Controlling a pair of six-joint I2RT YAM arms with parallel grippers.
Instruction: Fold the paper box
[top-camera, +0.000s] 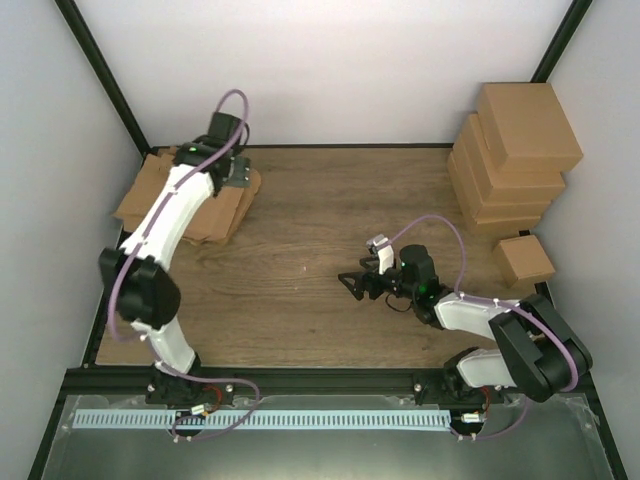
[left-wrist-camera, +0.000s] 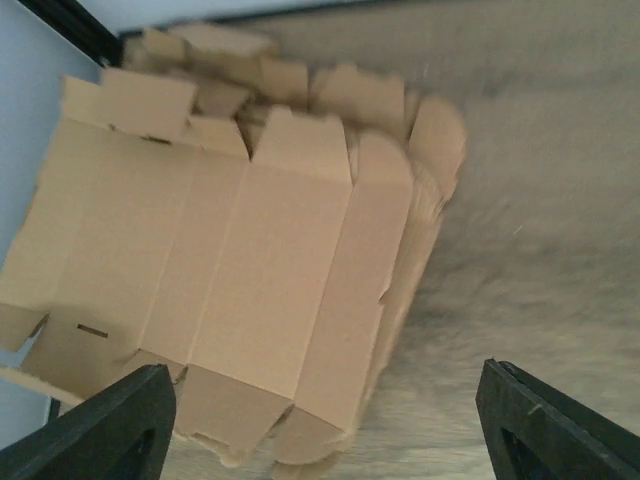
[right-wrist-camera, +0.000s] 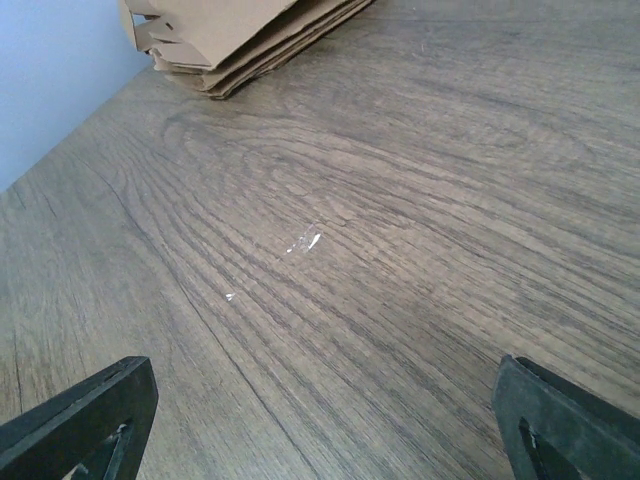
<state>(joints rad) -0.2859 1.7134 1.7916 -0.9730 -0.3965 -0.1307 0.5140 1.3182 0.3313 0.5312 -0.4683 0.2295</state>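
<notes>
We are hovering the L jaws, spread wide w/ nothing gripped, over the blank stack (left-wrist-camera: 250, 270) at the counter's (top-camera: 320, 220) far-left corner, presumably to pick one blank. We are holding the R jaws, also spread, above mid-counter, likely awaiting the fold.

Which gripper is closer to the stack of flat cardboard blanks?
Left. The left gripper hangs directly above the cardboard stack in the far-left corner; the right gripper sits toward the centre, well clear of it.
</notes>
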